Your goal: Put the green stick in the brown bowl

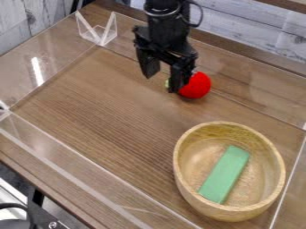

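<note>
Flat pale green stick [225, 173] lies slantwise inside the brown bowl [191, 143]; gripper [164, 79] spread wide, empty.

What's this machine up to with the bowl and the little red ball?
A single robot arm works over a wooden table. The green stick already lies inside the brown bowl, so that job looks done. The gripper hangs over the table beside the red ball, pointing down, its jaws open and holding nothing. The ball sits on the table, away from the bowl.
</note>
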Controlling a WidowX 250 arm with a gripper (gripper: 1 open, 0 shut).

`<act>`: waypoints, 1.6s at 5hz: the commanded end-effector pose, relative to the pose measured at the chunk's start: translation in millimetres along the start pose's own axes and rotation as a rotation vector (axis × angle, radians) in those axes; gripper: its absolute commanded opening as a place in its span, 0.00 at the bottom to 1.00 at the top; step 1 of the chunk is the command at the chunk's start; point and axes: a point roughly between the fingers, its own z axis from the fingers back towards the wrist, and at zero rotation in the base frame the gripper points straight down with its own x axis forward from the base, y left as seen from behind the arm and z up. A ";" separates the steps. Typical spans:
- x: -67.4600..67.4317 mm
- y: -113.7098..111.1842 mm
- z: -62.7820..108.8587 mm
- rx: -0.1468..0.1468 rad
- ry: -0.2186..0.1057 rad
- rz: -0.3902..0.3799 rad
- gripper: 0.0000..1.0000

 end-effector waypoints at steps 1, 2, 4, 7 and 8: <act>6.9 -2.6 13.2 0.025 -0.066 0.003 1.00; 9.7 -6.1 9.5 0.038 -0.068 0.017 1.00; 15.3 -23.4 6.8 0.053 -0.074 0.094 1.00; 20.8 -0.2 8.5 0.041 -0.073 0.086 1.00; 20.4 -2.4 6.8 0.030 -0.068 0.054 1.00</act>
